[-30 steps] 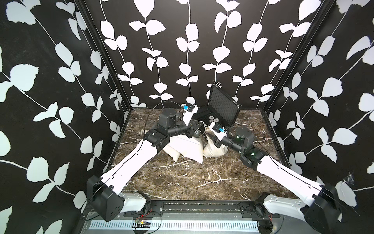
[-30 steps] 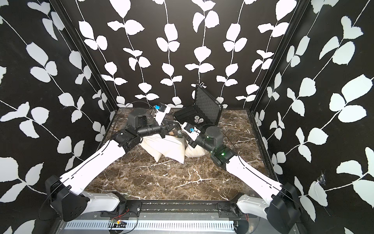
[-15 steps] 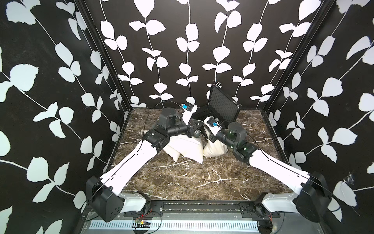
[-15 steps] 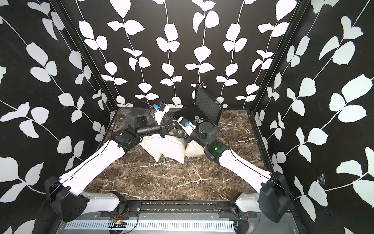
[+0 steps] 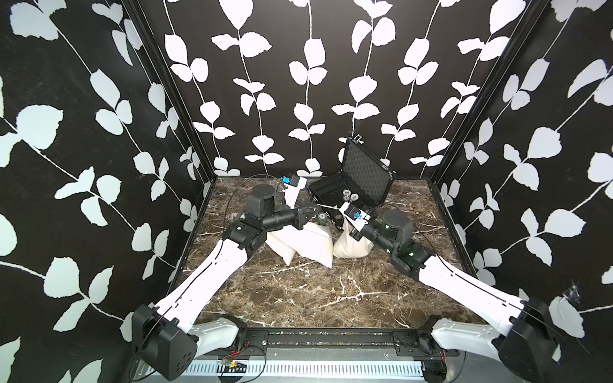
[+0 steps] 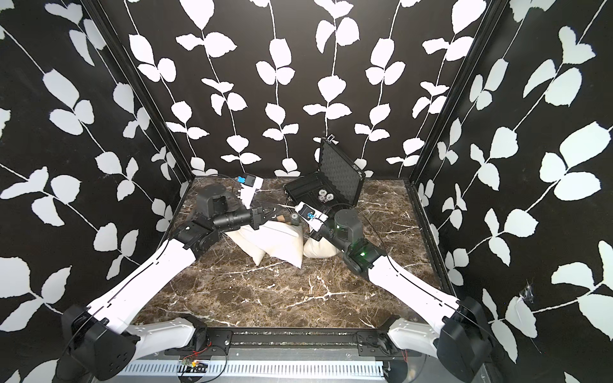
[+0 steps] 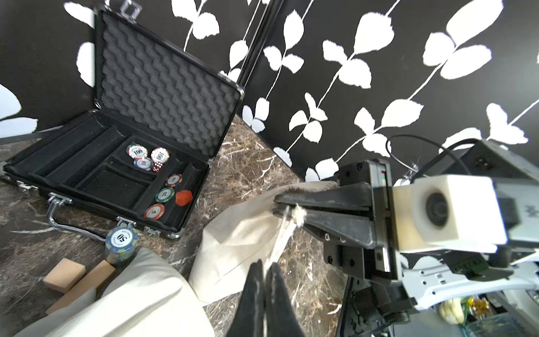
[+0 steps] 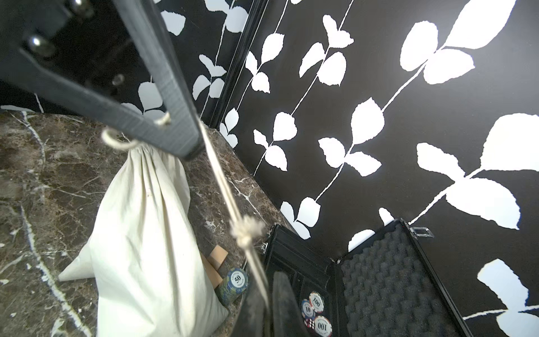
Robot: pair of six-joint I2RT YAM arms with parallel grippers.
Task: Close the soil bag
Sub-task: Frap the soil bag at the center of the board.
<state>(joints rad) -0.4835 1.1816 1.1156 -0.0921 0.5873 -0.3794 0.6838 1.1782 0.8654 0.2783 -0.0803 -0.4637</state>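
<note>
The soil bag (image 5: 352, 248) (image 6: 321, 253) is a cream cloth sack sitting on the marble floor under my right gripper. Its gathered neck (image 8: 137, 151) rises to the fingers of my right gripper. A thin white drawstring (image 8: 221, 186) with a frayed knot runs taut between the two grippers. My left gripper (image 7: 264, 267) (image 5: 311, 210) is shut on that drawstring. My right gripper (image 8: 267, 294) (image 7: 277, 204) (image 5: 341, 206) is shut on the other end. In the left wrist view the bag (image 7: 239, 233) lies just behind the string.
An open black case (image 5: 356, 180) holding poker chips stands at the back right. A stack of chips (image 7: 121, 242) and two wooden blocks (image 7: 64, 275) sit behind larger cream bags (image 5: 300, 243) left of the soil bag. Patterned walls close in three sides.
The right arm swung in toward the left gripper and its jaws closed on the drawstring. The left gripper stayed shut and moved left, away from the right gripper.
</note>
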